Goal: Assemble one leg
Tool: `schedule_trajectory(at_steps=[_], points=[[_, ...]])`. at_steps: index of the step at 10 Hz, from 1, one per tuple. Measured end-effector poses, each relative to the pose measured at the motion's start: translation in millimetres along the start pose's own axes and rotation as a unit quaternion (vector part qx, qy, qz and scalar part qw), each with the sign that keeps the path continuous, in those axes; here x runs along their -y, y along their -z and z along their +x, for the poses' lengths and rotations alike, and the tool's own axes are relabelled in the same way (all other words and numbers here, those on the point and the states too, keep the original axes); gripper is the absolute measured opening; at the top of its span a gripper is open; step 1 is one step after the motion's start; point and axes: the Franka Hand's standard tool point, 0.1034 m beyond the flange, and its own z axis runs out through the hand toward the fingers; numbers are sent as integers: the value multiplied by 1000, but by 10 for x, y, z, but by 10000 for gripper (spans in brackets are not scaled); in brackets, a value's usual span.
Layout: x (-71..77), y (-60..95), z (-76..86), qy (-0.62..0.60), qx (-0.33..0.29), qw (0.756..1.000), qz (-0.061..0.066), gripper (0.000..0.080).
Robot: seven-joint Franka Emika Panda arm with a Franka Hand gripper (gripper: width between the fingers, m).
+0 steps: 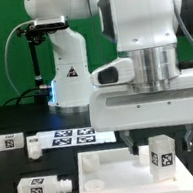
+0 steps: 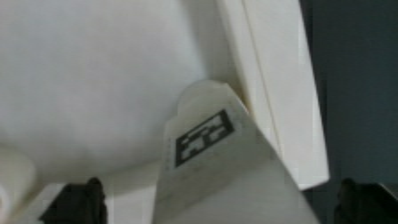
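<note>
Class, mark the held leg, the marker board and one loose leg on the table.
held leg (image 1: pixel 160 153), exterior view, its tagged side face.
marker board (image 1: pixel 73 137), exterior view, its tagged top.
loose leg (image 1: pixel 38 187), exterior view, its tagged side.

A: What surface fills the lower scene in the exterior view?
B: A dark, near-black table (image 1: pixel 17 117), lit from above, with the marker board (image 1: pixel 71 137) lying flat on it.

A: And behind it?
B: A green backdrop (image 1: pixel 1 49) spans the rear, evenly lit. A light grey cable (image 1: pixel 20 51) arcs before it.
</note>
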Motion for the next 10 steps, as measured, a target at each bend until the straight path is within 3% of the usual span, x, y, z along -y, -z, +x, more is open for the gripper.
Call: schedule_trajectory(at_steps=[2,3,4,5,6,8,10], points=[[40,2,2,13,-1,1000,4,649],[39,2,2,3,0,1000,3,540],[39,1,2,1,0,1000,3,540],[20,2,6,-35,-1,999,2,340],[-12,-5,4,-63,0,998,0,290],[-49,-1,17,-149,-2,989,0,290],[-38,-26,-5,-304,0,953,1,290]])
